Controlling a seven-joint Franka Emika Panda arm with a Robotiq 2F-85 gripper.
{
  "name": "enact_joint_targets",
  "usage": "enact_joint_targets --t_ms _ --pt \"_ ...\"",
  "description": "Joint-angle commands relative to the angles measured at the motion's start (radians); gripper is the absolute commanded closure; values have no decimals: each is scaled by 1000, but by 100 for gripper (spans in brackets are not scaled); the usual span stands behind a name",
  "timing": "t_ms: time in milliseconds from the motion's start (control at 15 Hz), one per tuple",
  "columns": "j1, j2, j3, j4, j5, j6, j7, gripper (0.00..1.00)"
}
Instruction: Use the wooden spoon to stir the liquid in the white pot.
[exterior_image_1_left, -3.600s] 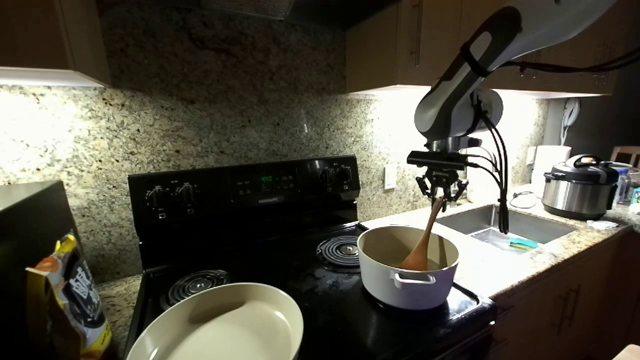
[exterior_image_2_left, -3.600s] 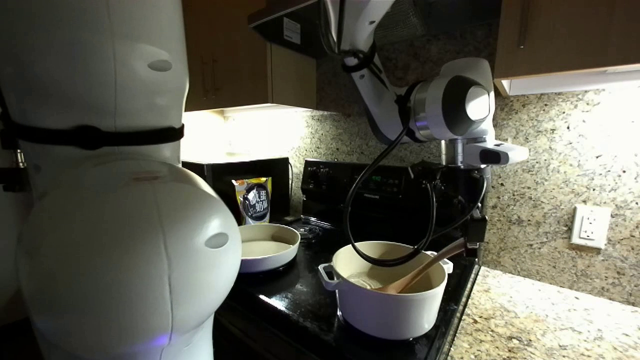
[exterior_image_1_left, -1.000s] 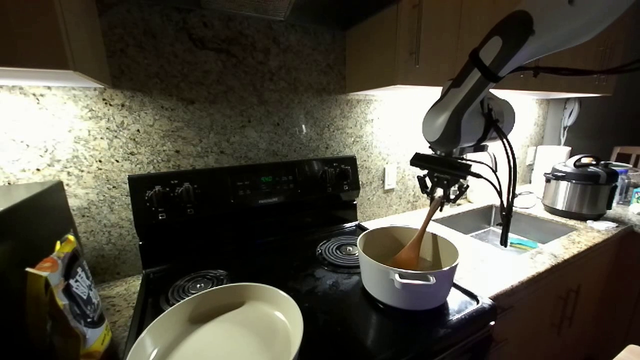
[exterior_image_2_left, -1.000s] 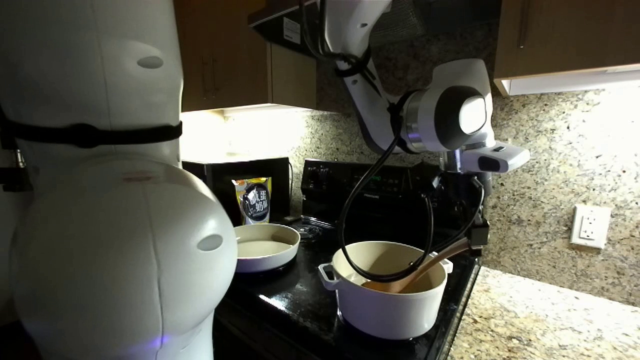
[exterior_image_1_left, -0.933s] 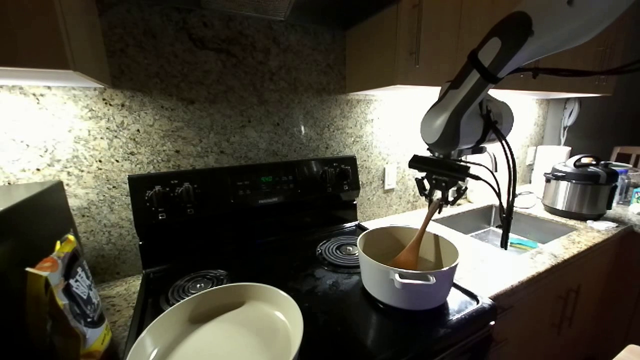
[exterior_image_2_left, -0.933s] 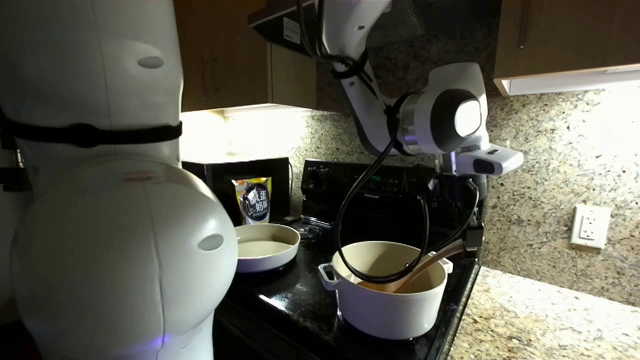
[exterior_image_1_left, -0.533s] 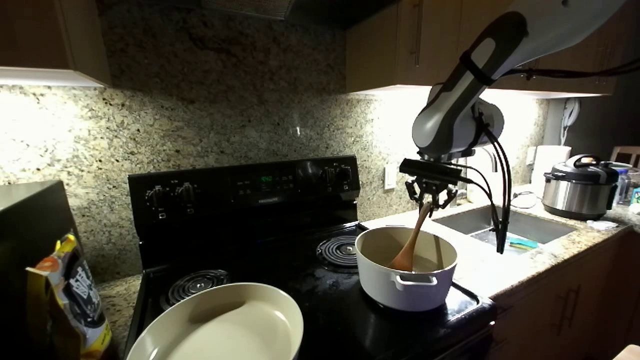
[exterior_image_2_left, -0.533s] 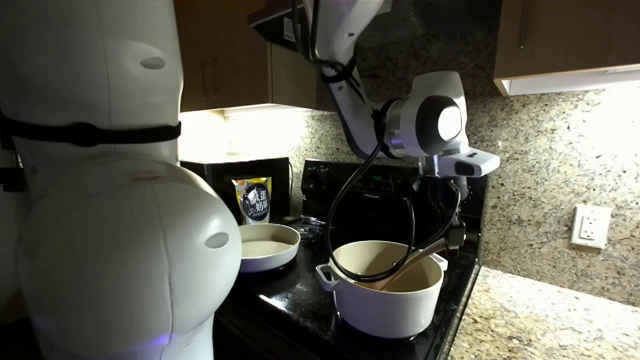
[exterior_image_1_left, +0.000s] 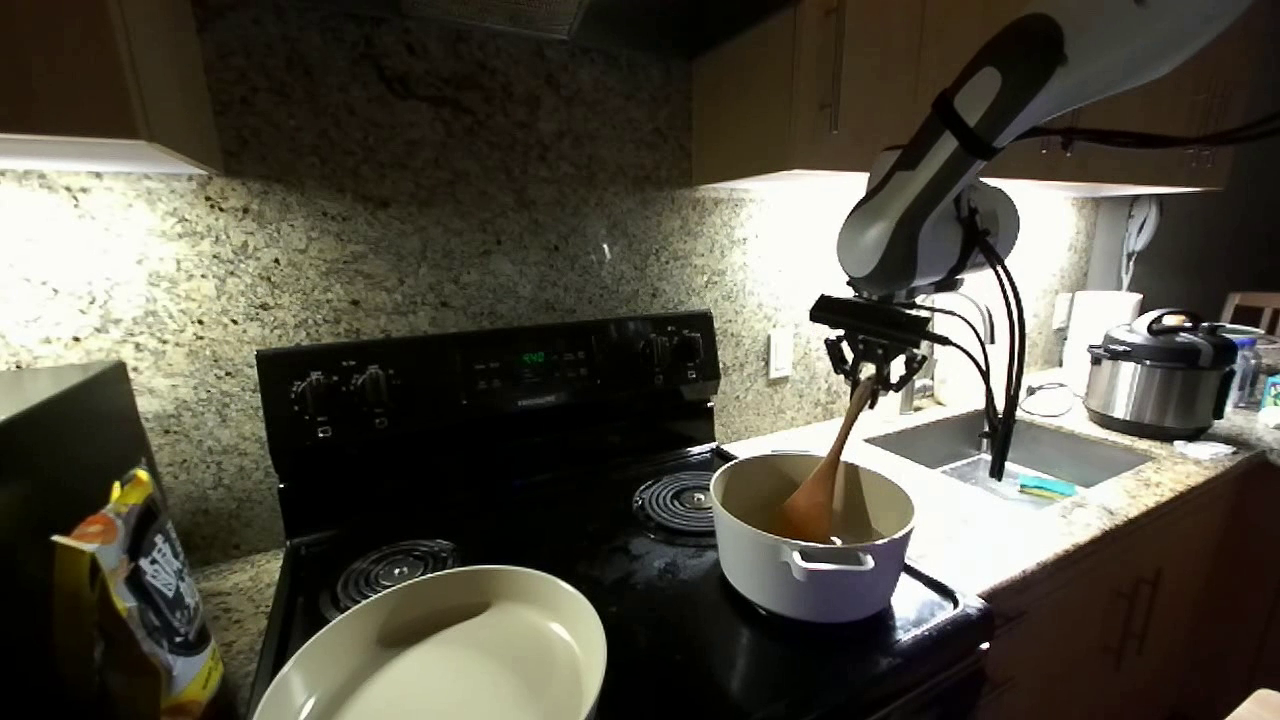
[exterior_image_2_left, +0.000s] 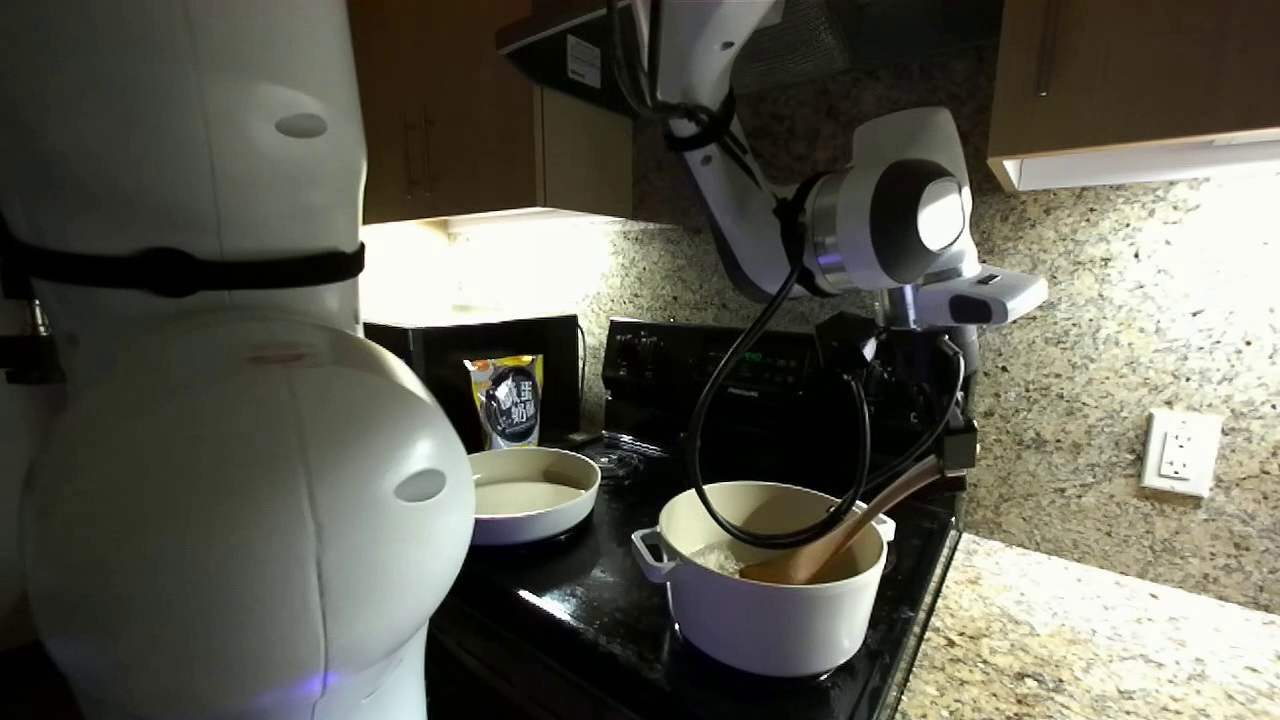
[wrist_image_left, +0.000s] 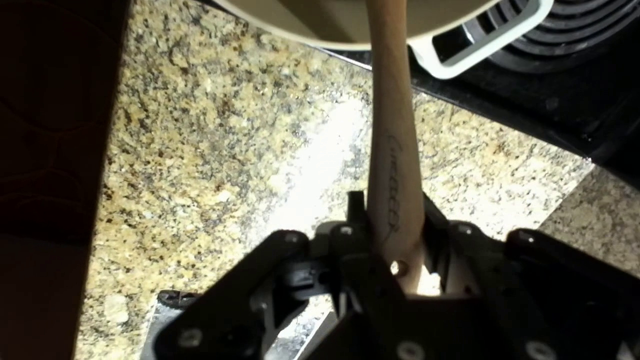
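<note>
Using white pot (exterior_image_2_left: 770, 630) as landmark. See gripper (wrist_image_left: 395, 220) above & just outside pot's rim, narrowed onto wooden spoon (exterior_image_1_left: 824, 485), holding it near handle end. Has spoon slanted down over pot's rim, bowl end inside pot; can't tell tip depth. Can see liquid (exterior_image_2_left: 714, 556) inside pot only as pale patch beside spoon's bowl.

Judge step in hand as stirring, prob. underway, can't say how far along. Sweep slow, even loops approx. parallel to pot's floor; hold bowl low w/o pressing hard. Cover outer ring near pot's wall, then cut thru middle. Ease off at wall: might twist handle in grip or drag pot.

Re edges: watch handle vs. pot's rim, can't tell if touching. Mind pot's side handle (wrist_image_left: 492, 39), next to spoon in wrist view. Note edge of stove (exterior_image_1_left: 655, 630) near pot, toward counter (exterior_image_2_left: 1090, 640); don't shove pot that way. Check black cable (exterior_image_2_left: 770, 542) looped in front of or over pot's opening, can't tell which; could snag. For longer strokes, favor pale-patch side of pot, i.e. toward oval dish (exterior_image_1_left: 450, 650). If lifting, go straight up.
</note>
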Motion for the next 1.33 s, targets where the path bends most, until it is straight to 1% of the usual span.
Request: enact_joint_targets --t_ms 0,200,400,600,800,933,1067,1267 --pt "-25 -5 -4 6 -85 -1 87 93" --pt "-30 -22 0 -18 -198 -6 148 93" --pt "-17 -39 18 -45 -325 -13 202 93" --pt "2 -36 45 -53 -386 -15 215 93" --pt "22 -21 66 -40 -383 -8 212 93" --pt "32 -8 71 -18 -351 5 209 93" --pt "44 8 73 12 -286 -5 171 93" --pt "50 27 71 48 -254 -7 179 93"
